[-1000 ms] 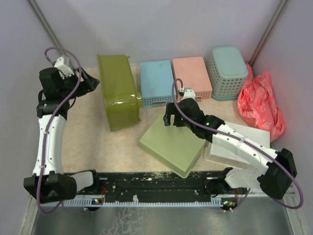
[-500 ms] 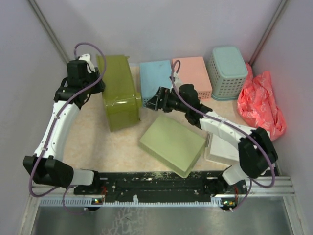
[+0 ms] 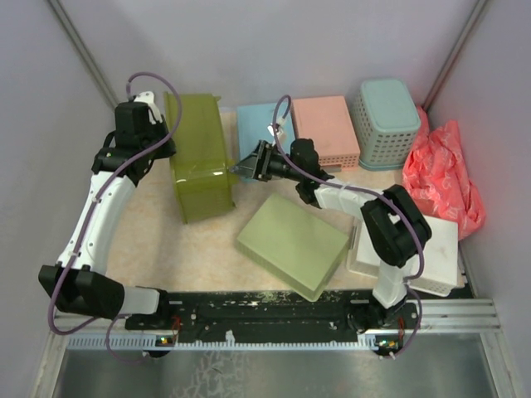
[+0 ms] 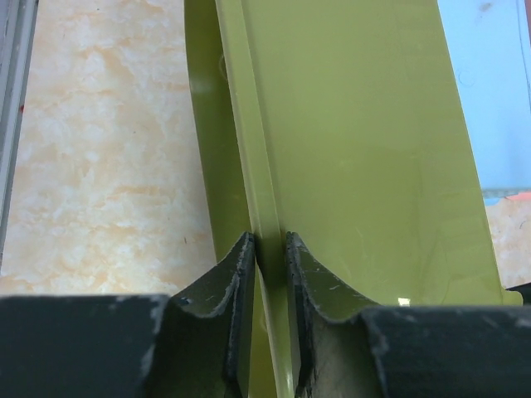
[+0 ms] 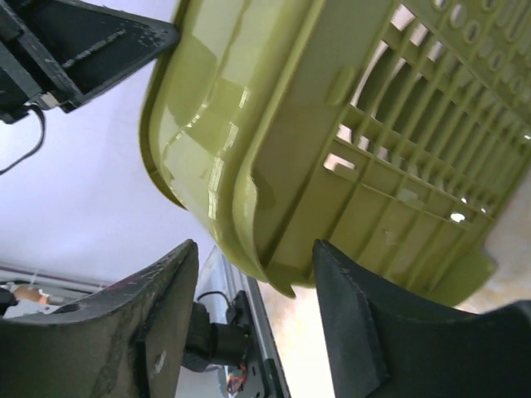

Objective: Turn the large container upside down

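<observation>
The large container (image 3: pixel 199 157), a deep olive-green tub, lies on its side at the back left of the table. Its slotted bottom (image 5: pixel 415 124) shows in the right wrist view. My left gripper (image 3: pixel 168 146) is at the tub's left edge. In the left wrist view this gripper (image 4: pixel 270 249) is shut on the tub's thick rim (image 4: pixel 249 124), which runs straight between the pads. My right gripper (image 3: pixel 241 168) reaches the tub's right edge. In its own view the right gripper (image 5: pixel 253 249) stands open, straddling a rim corner with a gap at the left finger.
A flat pale-green tray (image 3: pixel 292 242) lies at the centre, under the right arm. Blue (image 3: pixel 265 137) and pink (image 3: pixel 325 128) trays and a teal basket (image 3: pixel 386 120) line the back. A red bag (image 3: pixel 440 178) and a white box (image 3: pixel 431 249) sit at the right.
My left arm swung in to the tub and its jaws closed on the rim. My right arm reached left from above the pale-green tray to the tub's right edge, its jaws narrowing.
</observation>
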